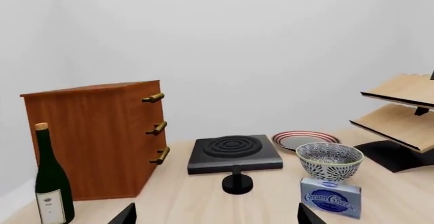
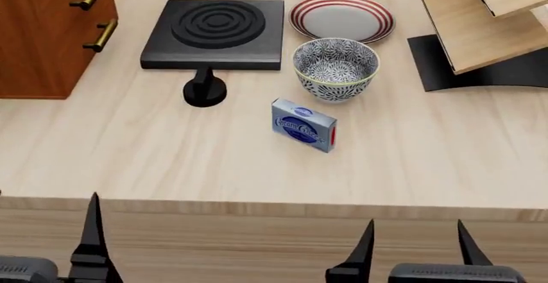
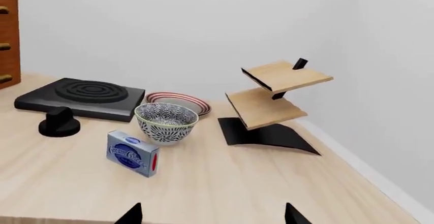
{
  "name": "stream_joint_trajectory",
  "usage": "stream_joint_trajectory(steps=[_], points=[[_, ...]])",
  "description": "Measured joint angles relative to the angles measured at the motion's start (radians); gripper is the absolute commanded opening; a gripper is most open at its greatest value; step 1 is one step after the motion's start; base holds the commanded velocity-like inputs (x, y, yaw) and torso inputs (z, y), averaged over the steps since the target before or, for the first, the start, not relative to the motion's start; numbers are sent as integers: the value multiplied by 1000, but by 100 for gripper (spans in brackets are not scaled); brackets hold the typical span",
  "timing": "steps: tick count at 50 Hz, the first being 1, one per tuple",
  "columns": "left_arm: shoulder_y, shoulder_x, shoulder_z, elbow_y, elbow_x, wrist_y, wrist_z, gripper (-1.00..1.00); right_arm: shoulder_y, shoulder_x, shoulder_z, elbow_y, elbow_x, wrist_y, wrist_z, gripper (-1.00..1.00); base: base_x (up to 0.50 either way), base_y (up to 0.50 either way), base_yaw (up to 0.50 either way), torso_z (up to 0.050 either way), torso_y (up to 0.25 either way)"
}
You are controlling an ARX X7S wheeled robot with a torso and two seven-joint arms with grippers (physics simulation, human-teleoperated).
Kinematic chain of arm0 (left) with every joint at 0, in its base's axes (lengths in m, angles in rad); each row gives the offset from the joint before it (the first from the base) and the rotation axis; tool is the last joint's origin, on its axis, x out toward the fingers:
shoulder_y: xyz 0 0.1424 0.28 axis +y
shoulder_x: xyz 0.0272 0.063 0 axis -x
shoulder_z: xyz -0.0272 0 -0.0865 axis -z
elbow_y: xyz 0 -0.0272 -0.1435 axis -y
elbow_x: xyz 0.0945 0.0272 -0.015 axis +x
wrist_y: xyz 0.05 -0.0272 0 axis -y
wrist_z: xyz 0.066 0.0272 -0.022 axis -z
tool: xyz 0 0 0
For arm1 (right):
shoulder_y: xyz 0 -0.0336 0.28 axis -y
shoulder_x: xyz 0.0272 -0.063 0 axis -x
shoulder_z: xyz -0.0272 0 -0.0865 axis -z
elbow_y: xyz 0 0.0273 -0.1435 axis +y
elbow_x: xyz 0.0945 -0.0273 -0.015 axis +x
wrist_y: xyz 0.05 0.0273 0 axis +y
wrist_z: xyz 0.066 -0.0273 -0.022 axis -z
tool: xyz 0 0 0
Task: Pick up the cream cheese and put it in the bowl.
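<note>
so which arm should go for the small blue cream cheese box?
Probably right: the right gripper sits nearer the blue cream cheese box and patterned bowl than the left gripper. Both are open.

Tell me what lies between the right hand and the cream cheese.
Nothing but bare wooden tabletop. In the head view, the right hand hovers open at the table's near edge, and the cream cheese stands further in, before the bowl.

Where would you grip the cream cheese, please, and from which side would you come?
Grip the cream cheese across its thin front and back faces, near the top edge, coming down from above. The box stands on a long edge, so its narrow thickness should fit between open jaws. The bowl sits just behind it, so a vertical approach likely keeps clear. The right gripper, open, is nearer.
</note>
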Motion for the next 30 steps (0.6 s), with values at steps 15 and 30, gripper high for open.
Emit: stream_joint_trajectory(steps=[15, 30], points=[[-3, 45, -35, 37, 34, -30, 51, 100, -10, -45, 28, -12, -57, -20, -84, 100, 32, 0, 0, 0, 0], [-2, 38, -36, 49, 12, -33, 46, 100, -16, -35, 17, -16, -51, -32, -93, 100, 334, 0, 0, 0, 0]])
